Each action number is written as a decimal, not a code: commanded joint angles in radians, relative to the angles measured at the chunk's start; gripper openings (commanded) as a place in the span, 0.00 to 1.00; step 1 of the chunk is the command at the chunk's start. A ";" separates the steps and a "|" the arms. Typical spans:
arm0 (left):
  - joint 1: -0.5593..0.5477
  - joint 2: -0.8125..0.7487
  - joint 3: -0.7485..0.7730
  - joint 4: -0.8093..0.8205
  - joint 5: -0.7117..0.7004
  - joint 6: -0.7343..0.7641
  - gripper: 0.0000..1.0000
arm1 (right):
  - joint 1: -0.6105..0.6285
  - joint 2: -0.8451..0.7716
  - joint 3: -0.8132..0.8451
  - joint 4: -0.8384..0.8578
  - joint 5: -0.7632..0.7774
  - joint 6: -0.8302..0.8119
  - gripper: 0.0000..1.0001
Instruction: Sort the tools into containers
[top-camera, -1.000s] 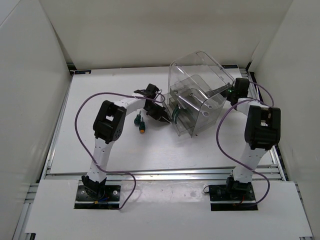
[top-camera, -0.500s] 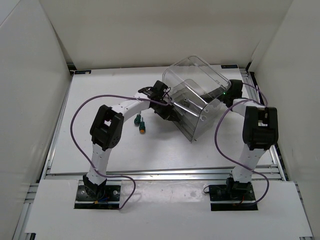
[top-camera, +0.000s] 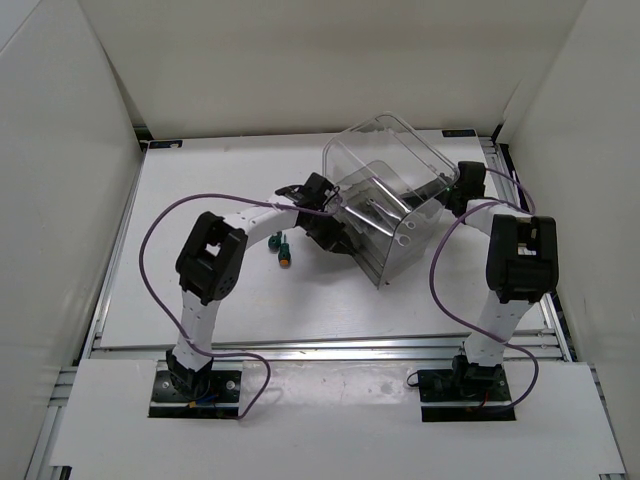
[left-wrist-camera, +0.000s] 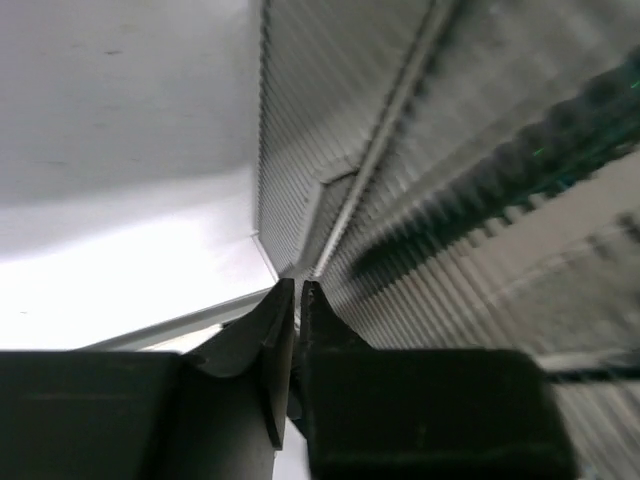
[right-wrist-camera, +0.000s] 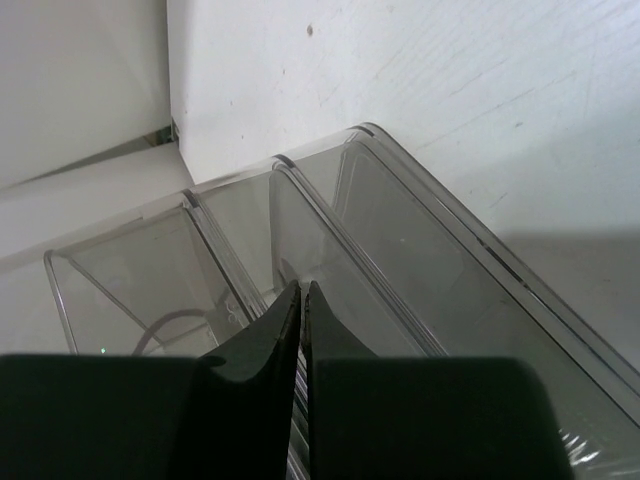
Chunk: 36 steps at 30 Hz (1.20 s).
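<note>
Keeps the clear bin tipped over as a second ago: leaned already then, leans now with its rounded lid toward the far left and one lower corner down close to the table. Grips it from both sides, between the two arms. On the left, pinches the bin's ribbed left wall with the left gripper, jaws drawn almost together on the thin plastic. On the right, clamps the right gripper on a thin clear wall at the bin's right side, jaws likewise nearly closed with only the plastic between them. Shows silver wrenches lying inside, among the stepped compartments. Leaves the green screwdriver and the orange screwdriver side by side on the table, just left of the left gripper and apart from the bin.
</note>
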 joint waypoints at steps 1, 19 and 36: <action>0.000 -0.127 -0.076 0.057 -0.002 0.049 0.21 | 0.031 -0.040 -0.023 -0.065 -0.151 -0.034 0.07; 0.014 -0.274 -0.454 0.627 -0.089 0.000 0.58 | 0.021 -0.031 -0.046 0.061 -0.194 0.047 0.08; 0.011 -0.201 -0.540 0.930 -0.206 0.014 0.54 | 0.014 -0.025 -0.088 0.249 -0.246 0.133 0.09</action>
